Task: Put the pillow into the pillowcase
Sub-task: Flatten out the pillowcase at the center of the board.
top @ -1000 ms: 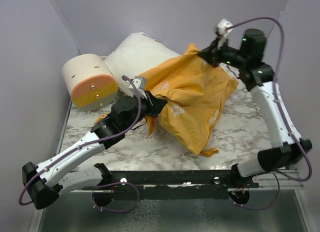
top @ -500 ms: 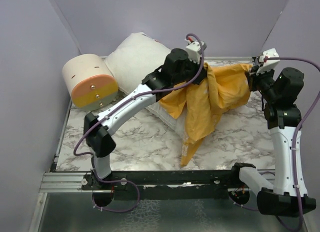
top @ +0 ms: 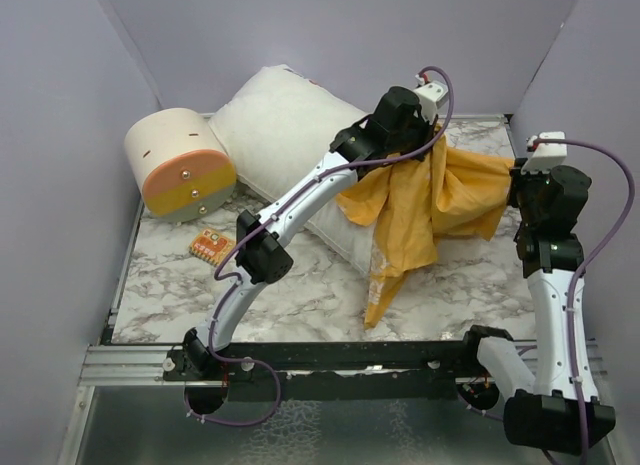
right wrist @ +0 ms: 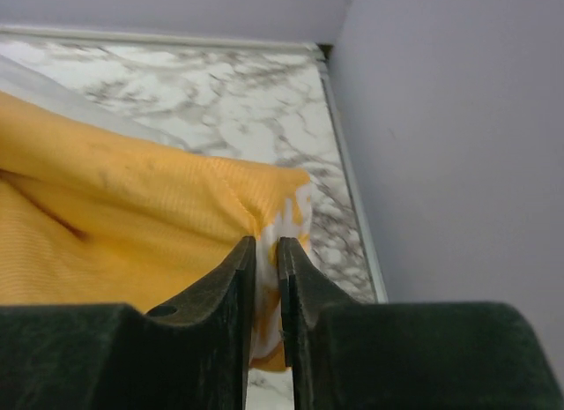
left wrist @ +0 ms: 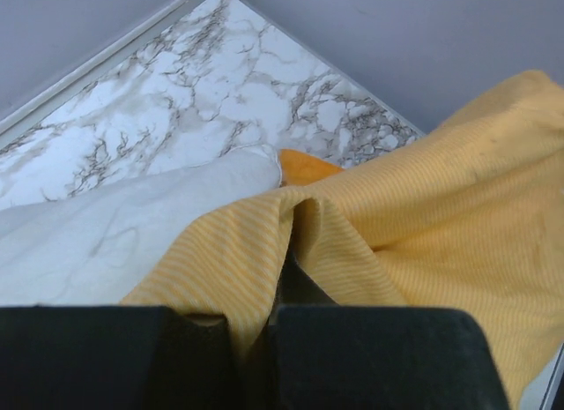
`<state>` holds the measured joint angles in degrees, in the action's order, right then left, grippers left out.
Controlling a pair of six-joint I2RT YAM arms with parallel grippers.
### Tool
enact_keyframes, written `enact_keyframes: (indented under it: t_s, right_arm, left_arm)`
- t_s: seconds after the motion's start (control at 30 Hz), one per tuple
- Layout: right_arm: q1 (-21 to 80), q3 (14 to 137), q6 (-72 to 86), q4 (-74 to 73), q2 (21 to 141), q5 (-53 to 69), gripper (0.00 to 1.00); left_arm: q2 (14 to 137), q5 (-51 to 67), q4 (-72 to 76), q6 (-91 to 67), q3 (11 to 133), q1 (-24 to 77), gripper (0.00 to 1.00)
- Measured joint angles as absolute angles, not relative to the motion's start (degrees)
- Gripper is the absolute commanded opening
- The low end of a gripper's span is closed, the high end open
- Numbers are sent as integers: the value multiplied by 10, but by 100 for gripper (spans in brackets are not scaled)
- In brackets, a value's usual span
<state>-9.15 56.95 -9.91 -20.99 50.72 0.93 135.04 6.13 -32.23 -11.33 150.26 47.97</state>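
Observation:
The white pillow (top: 280,115) lies at the back of the marble table, its right end under the orange-yellow pillowcase (top: 430,200). The case hangs bunched between both grippers, with a tail trailing toward the front. My left gripper (top: 425,135) is raised over the pillow's right end, shut on a fold of the pillowcase (left wrist: 441,216); in its wrist view the fabric runs into my gripper (left wrist: 256,317), with the pillow (left wrist: 132,242) below. My right gripper (top: 515,185) pinches the case's right corner; the pillowcase (right wrist: 115,207) sits between the narrow jaws of my gripper (right wrist: 266,242).
A cream-and-orange cylinder (top: 180,165) stands at the back left against the pillow. A small orange patterned card (top: 210,246) lies on the table (top: 300,285) in front of it. Purple walls close in the left, back and right, with the right wall (right wrist: 458,145) beside my right gripper.
My left arm has swung to the back right, carrying the pillowcase. My right gripper has come down and rightward, stretching the case. The small card on the table has come into view.

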Motion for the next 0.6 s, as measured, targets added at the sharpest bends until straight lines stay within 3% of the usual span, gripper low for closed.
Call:
enact_keyframes:
  t_s: [0.17,0.33,0.37,0.43,0.53,0.6]
  right_arm:
    - [-192,486,-117,-170,476,-25,19]
    - [-435,473,-135,-145,524,93,12]
    - [-470,472,-141,-143,540,115,15]
    - [-509,470,-172,-154,570,182,34]
    - [-512,483,-257,-223,604,309,62]
    - [-510,496,-322,-285,611,388,73]
  left_arm:
    - [1366,103,-281,-121,1504,480,0]
    - [1422,155,-187,-165,1527,489,0]
    - [1442,169,-164,-180,1534,495,1]
    - [1483,189,-143,-202,1561,506,17]
    - [1556,203,-158,-220,1619,526,38]
    - [1584,204,-190,-226,1633,535,48]
